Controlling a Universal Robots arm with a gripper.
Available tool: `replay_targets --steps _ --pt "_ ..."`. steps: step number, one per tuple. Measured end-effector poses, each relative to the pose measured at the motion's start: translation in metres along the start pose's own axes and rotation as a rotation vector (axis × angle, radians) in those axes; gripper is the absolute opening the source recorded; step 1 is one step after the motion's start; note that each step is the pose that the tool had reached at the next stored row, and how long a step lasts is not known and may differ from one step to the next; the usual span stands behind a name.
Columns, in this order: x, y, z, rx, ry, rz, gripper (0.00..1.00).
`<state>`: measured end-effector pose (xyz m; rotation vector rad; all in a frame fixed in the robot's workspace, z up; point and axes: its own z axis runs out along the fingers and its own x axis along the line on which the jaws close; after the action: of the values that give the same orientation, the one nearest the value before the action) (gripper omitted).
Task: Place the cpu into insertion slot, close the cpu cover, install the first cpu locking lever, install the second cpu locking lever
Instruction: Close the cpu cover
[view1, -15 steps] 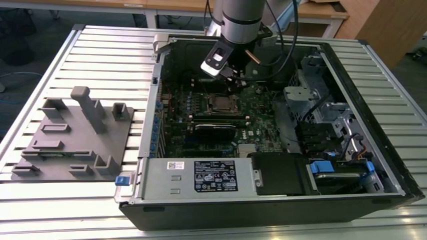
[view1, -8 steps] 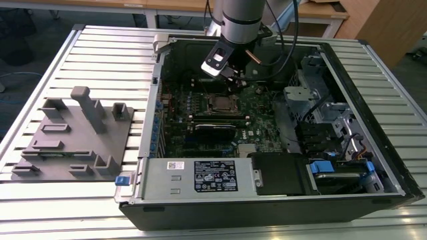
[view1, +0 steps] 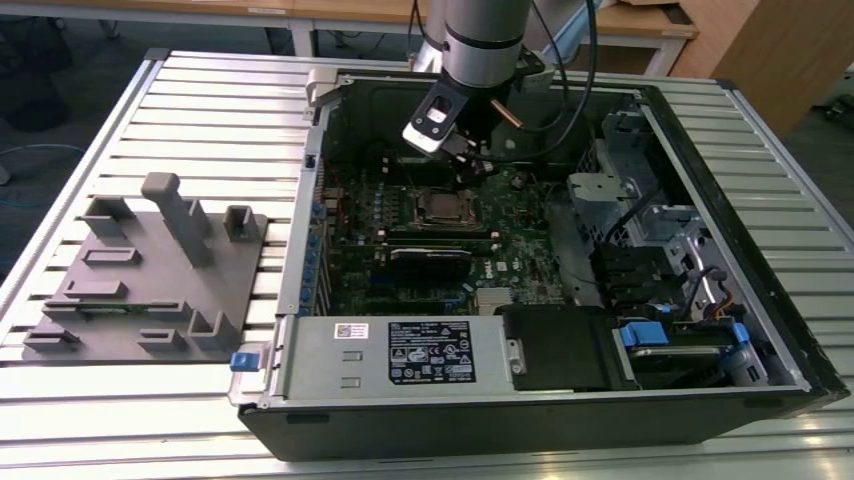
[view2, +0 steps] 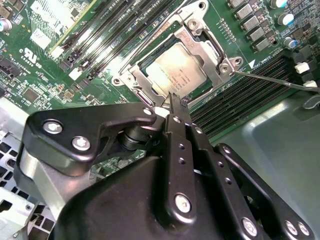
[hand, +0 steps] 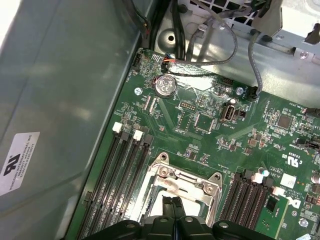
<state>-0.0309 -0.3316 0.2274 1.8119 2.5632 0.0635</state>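
Note:
The cpu (view2: 177, 70) lies flat in the insertion slot (view1: 441, 207) on the green motherboard inside the open computer case. The silvery cpu cover (view2: 209, 44) lies down over it, framing its pale top; the same frame shows in the first wrist view as the cover (hand: 172, 180). A thin metal locking lever (view2: 270, 81) runs out from the socket's corner over the black memory slots. My gripper (view2: 173, 102) is shut with nothing between its fingers, its tips at the near edge of the socket. The exterior view has the gripper (view1: 463, 152) just behind the socket.
Long black memory slots (view2: 240, 100) flank the socket on both sides. The case wall (hand: 60, 90) is close by, with cables (hand: 220, 45) at the back. A power supply (view1: 400, 355) and drive cage (view1: 641, 230) fill the case. A grey fixture plate (view1: 147, 270) lies on the table.

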Motion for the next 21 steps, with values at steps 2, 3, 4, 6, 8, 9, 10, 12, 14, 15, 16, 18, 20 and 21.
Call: replay_targets --steps 2,3,4,6,8,9,10,12,14,15,16,18,20,21 --pt "0.0 0.0 0.0 0.0 0.0001 -0.003 0.1" --pt "0.0 0.0 0.0 0.0001 0.0002 -0.005 0.1" --pt "0.0 0.0 0.0 0.0001 0.0003 -0.007 0.1" --pt "0.0 0.0 0.0 0.0003 0.0004 -0.012 0.1" --pt "0.0 0.0 0.0 0.0005 0.0008 -0.021 0.1" --pt "0.0 0.0 0.0 0.0005 0.001 -0.027 0.1" --pt "0.0 0.0 0.0 0.0007 0.0012 -0.034 0.1" --pt "0.0 0.0 0.0 0.001 0.0017 -0.049 0.1" --pt "0.0 0.0 0.0 0.0014 0.0023 -0.066 0.1" --pt "0.0 0.0 0.0 0.0016 0.0027 -0.076 0.1" --pt "0.0 0.0 0.0 0.0018 0.0031 -0.085 0.1" --pt "0.0 0.0 0.0001 0.0022 0.0039 -0.106 0.1" --pt "0.0 0.0 0.0001 0.0025 0.0049 -0.128 0.1" --pt "0.0 0.0 0.0001 0.0027 0.0056 -0.139 0.1"
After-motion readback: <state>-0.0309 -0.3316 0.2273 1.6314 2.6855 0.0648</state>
